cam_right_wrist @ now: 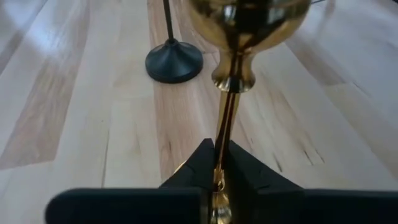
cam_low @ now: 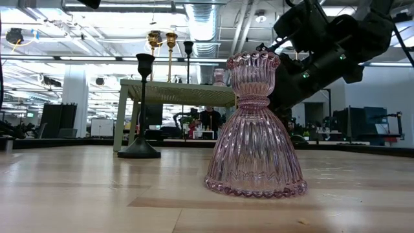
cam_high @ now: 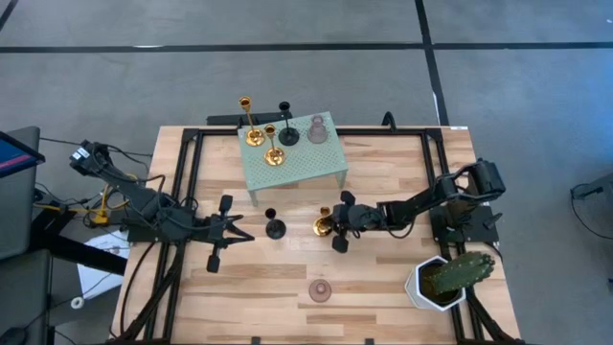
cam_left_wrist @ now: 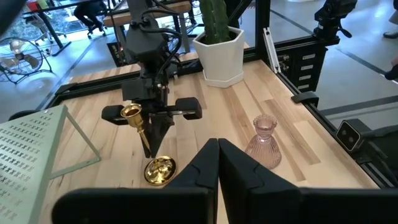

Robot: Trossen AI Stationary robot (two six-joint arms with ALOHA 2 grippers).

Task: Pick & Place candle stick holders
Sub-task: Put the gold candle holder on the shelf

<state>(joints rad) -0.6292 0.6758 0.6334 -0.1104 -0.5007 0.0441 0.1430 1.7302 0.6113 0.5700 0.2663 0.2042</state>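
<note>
Right tool (cam_right_wrist: pixel 219 163) clamped on gold candle holder (cam_right_wrist: pixel 239 37) stem; left tool (cam_left_wrist: pixel 217 163) together

Lighting's pretty even overall, bright and flat from overhead. In the low view you can see the ceiling strip lights blown out above the pink glass holder (cam_low: pixel 255 126), which is sharp and picks up soft highlights on its ribs; everything behind it goes hazy. The right wrist view is the softest: the gold candle holder (cam_right_wrist: pixel 233 56) sits so near the lens it's blurred, with a warm glare on its cup. Shadows on the wooden table (cam_high: pixel 383 287) are faint and short.
</note>
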